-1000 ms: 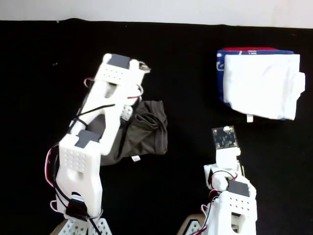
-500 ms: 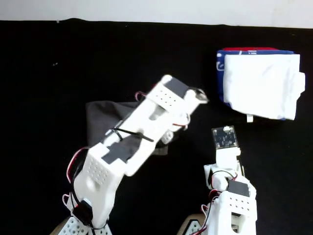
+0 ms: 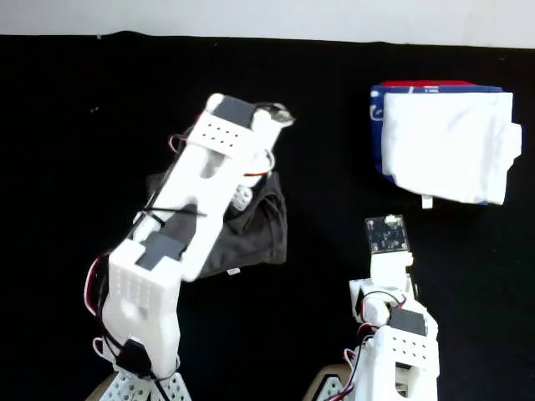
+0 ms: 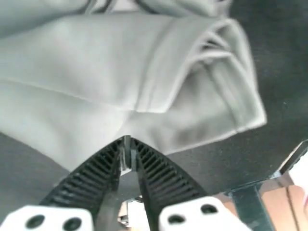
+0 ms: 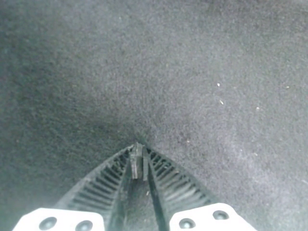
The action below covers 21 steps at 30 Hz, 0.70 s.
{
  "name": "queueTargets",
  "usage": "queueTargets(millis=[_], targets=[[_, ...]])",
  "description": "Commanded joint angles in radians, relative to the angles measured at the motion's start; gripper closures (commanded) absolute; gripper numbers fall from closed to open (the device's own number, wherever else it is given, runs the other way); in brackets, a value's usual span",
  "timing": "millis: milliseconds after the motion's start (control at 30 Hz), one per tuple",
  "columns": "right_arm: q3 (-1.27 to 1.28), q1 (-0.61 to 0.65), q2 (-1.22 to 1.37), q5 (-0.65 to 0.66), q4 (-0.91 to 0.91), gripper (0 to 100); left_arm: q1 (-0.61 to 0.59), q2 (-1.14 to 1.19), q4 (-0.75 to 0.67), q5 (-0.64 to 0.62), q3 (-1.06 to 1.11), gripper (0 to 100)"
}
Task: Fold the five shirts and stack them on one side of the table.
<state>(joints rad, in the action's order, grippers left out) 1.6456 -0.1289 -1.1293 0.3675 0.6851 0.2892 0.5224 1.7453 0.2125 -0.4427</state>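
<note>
**Location.** Dark grey soft knit shirt [image 3: 261,224] lying partly folded on black cloth-covered worktop [image 3: 84,125], beneath white left arm [image 3: 192,200]. Well apart, at far right side: stack topped by white folded shirt [image 3: 447,146], with edges of blue shirt [image 3: 375,125] and red shirt [image 3: 422,83] showing underneath.

**Jaws.** Left jaws closed, tips at an edge of the grey shirt, no cloth visibly pinched between them. Right jaws closed and empty, over bare worktop.

**Handling (judged).**
- Treat as light, limp and non-fragile.
- Expect sagging and unfolding if lifted at one point.
- Expect some drag against the felt-like worktop.
- Take hold at a doubled edge or near the ribbed folded hem [image 4: 211,43], through all layers, never at a single loose layer.
- Prefer support at two ends when carrying to the stack.

**Hidden or unclear.**
- Much of the grey shirt covered by the arm in the high view.
- Outer edges cut off in the left wrist view.
- Layer count and sleeve position: cannot tell.
- Stack count beyond three colours: cannot tell.
- Small white tag [image 3: 232,270] at near edge, probably a care label.
</note>
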Motion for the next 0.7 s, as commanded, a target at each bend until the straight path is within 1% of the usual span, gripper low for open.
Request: queueTargets(millis=[0, 133, 333, 467, 567, 667], targets=[[0.018, -0.025, 0.001, -0.008, -0.022, 99.1, -0.012, 0.056, 0.006, 0.000, -0.013, 99], [0.018, -0.025, 0.001, -0.008, -0.022, 99.1, -0.010, 0.107, -0.084, 0.000, -0.013, 99], [0.018, -0.025, 0.001, -0.008, -0.022, 99.1, -0.045, 0.062, -0.330, -0.017, -0.048, 99], [0.018, -0.025, 0.001, -0.008, -0.022, 99.1, -0.093, 0.053, -0.479, -0.146, -0.120, 99], [0.018, -0.025, 0.001, -0.008, -0.022, 99.1, -0.127, 0.051, -0.574, -0.210, -0.131, 99], [0.018, -0.025, 0.001, -0.008, -0.022, 99.1, -0.154, 0.042, -0.603, -0.273, -0.136, 99]])
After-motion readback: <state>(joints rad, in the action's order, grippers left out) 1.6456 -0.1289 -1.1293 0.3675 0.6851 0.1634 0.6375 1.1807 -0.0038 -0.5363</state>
